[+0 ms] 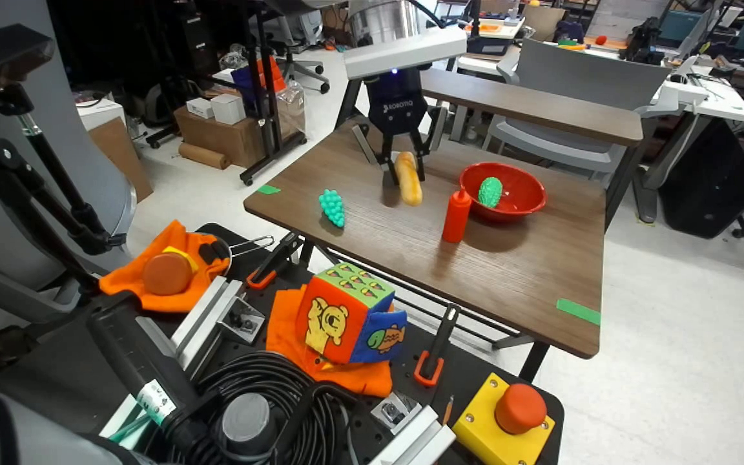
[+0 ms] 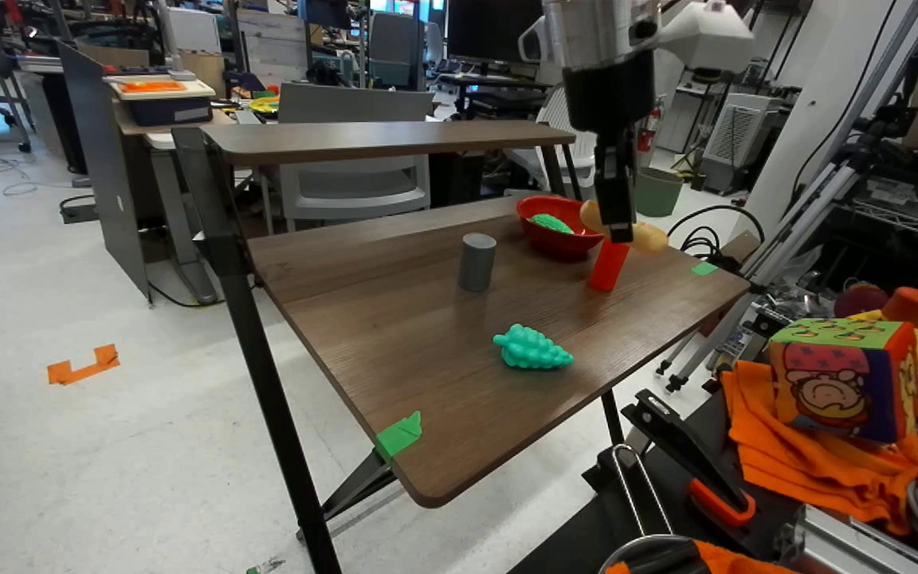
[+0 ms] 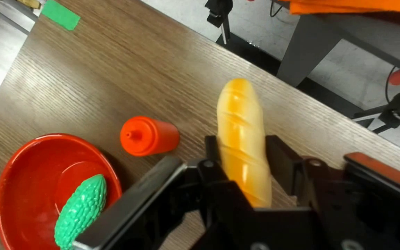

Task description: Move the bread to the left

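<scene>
My gripper (image 1: 405, 171) has the bread (image 3: 243, 139) pinched above the counter (image 1: 527, 278), jaws closed to its width, between the long edges, away from the corners. Grasp and lift look done; lowering remains, perhaps leftward travel too, though depth reads poorly.

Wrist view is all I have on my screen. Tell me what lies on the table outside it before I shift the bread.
Observer: Both exterior views show a teal grape-shaped toy lying on the table; your view leaves it out.

Operator: Noted. Now name anything upright that I can't see and might bump with the bread.

Observer: In an exterior view, a grey cylinder stands upright on the table, apart from the teal grape-shaped toy.
</scene>
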Robot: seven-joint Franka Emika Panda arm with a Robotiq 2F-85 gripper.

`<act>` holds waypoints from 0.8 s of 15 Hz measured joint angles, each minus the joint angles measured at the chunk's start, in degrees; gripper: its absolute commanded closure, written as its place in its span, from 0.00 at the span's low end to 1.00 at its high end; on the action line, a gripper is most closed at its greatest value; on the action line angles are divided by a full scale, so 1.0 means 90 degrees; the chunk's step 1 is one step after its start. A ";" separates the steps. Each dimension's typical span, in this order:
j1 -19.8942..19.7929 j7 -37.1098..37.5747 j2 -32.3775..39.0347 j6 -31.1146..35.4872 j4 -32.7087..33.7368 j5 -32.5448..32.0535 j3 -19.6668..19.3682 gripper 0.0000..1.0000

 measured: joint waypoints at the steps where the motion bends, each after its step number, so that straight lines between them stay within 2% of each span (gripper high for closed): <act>1: 0.0000 0.0000 0.0213 0.0020 0.0171 -0.0083 -0.0055 0.86; 7: 0.0046 -0.0026 0.1362 0.0018 0.0968 -0.0521 -0.0192 0.86; 12: 0.0233 -0.0040 0.1693 0.0002 0.1124 -0.0998 -0.0262 0.86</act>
